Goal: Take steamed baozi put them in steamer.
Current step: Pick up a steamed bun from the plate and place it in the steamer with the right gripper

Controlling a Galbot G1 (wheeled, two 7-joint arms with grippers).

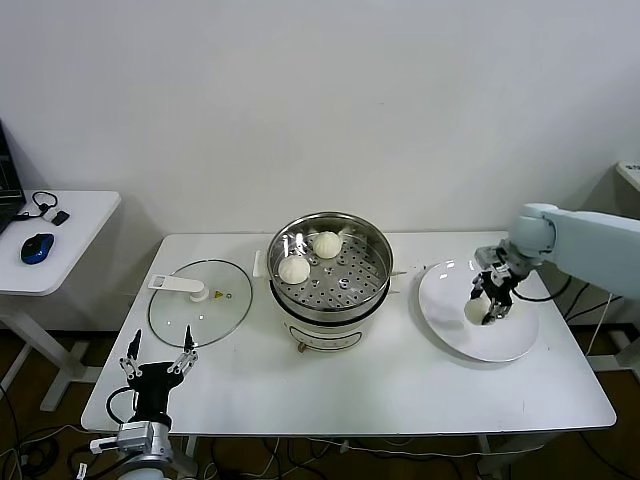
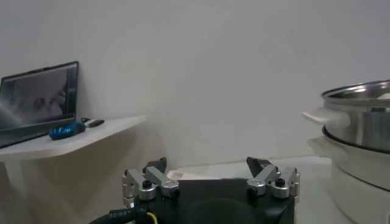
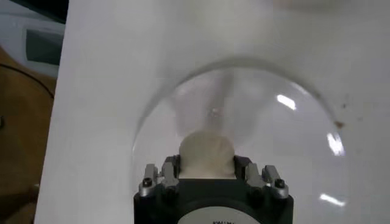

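Far left, off your work surface: a white side table (image 1: 60,235) carrying a blue computer mouse (image 1: 37,246).

Left gripper (image 1: 157,362) is parked well above the near-left corner of the white table (image 1: 400,390), its jaws spread wide with nothing between them. Just beyond it lies the flat round glass lid with a white handle (image 1: 200,300), resting on the tabletop beside the pot.

Centre: the round shiny stainless-steel steamer on its white base (image 1: 330,275). Two cream-white pleated baozi already sit on its perforated tray, one toward the left (image 1: 294,269) and one at the back (image 1: 326,244), close together.

Right: the wide white plate (image 1: 478,312). Your right gripper (image 1: 492,300) is down over it, jaws drawn in against the sides of a third cream-white dough bun (image 3: 206,154), which is lifted just off the plate. No other bun shows there.

Risks from here, as judgement:
- The dough is soft; too hard a squeeze would dent it, too light and it could slip out on the lift.
- Crossing to the pot, a low carry would clip the steel rim.
- Setting down on the left or back of the tray would press onto the two buns already there; the near and right portions look free.
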